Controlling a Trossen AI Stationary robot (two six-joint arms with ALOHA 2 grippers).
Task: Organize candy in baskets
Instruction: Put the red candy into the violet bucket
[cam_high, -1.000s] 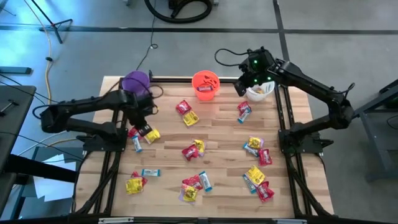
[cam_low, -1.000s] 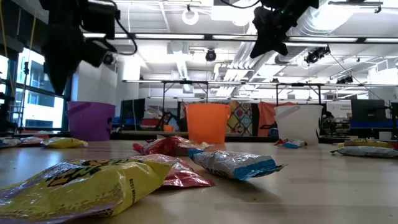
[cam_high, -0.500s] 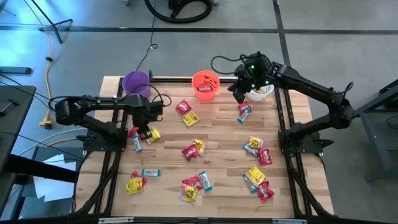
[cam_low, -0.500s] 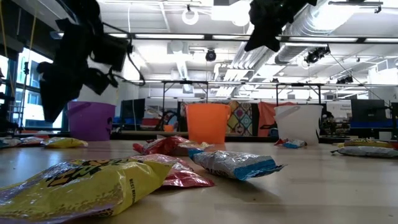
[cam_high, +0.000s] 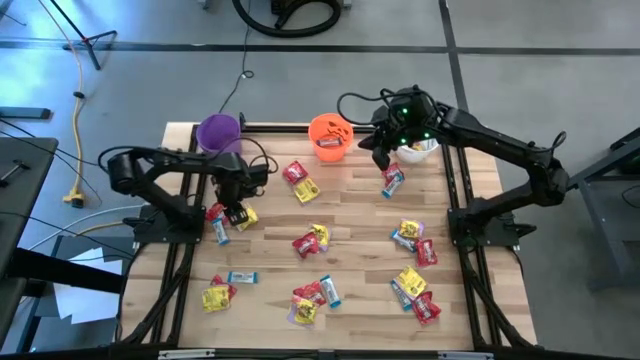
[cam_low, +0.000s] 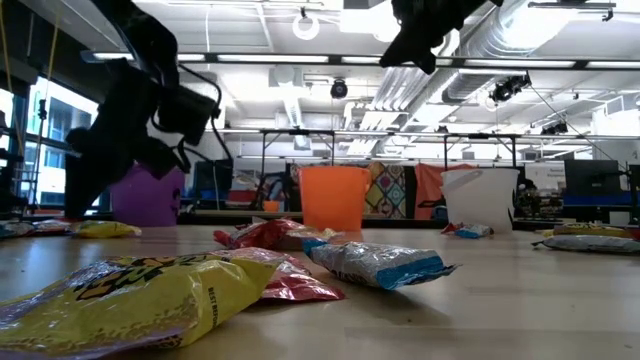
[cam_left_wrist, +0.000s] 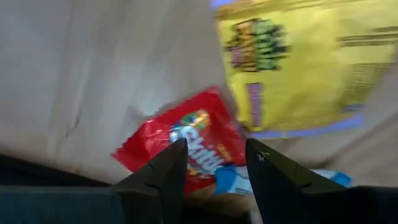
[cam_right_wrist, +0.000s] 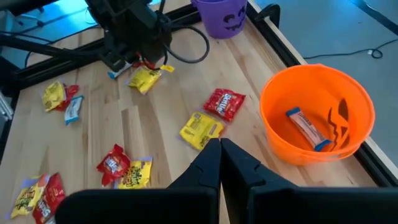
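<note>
My left gripper (cam_high: 232, 208) hangs low at the table's left edge, open and pointing steeply down. Its fingers straddle a red candy packet (cam_left_wrist: 186, 143) that lies flat on the wood, beside a yellow packet (cam_left_wrist: 292, 68) and over a blue-and-white bar (cam_left_wrist: 249, 182). My right gripper (cam_right_wrist: 219, 149) is shut and empty, high in the air between the orange basket (cam_high: 330, 137) and the white basket (cam_high: 420, 152). A blue-and-white bar (cam_right_wrist: 305, 127) lies in the orange basket. The purple basket (cam_high: 218, 132) stands at the far left corner. My left gripper comes at the red packet (cam_left_wrist: 198, 157) from above, one finger tip on either side of its near end. The packet lies flat on the table. Whether the fingers touch it I cannot tell.
Candy lies scattered over the table: a pair near the orange basket (cam_high: 300, 180), a cluster in the middle (cam_high: 312, 240), more on the right (cam_high: 412, 237) and along the near edge (cam_high: 310, 298). Black frame rails (cam_high: 452, 190) run down both sides.
My left gripper has come down and tipped more steeply toward the red packet at the left edge; its arm no longer covers the purple basket in the high view. My right gripper has drifted a little from the white basket toward the orange one, staying shut.
</note>
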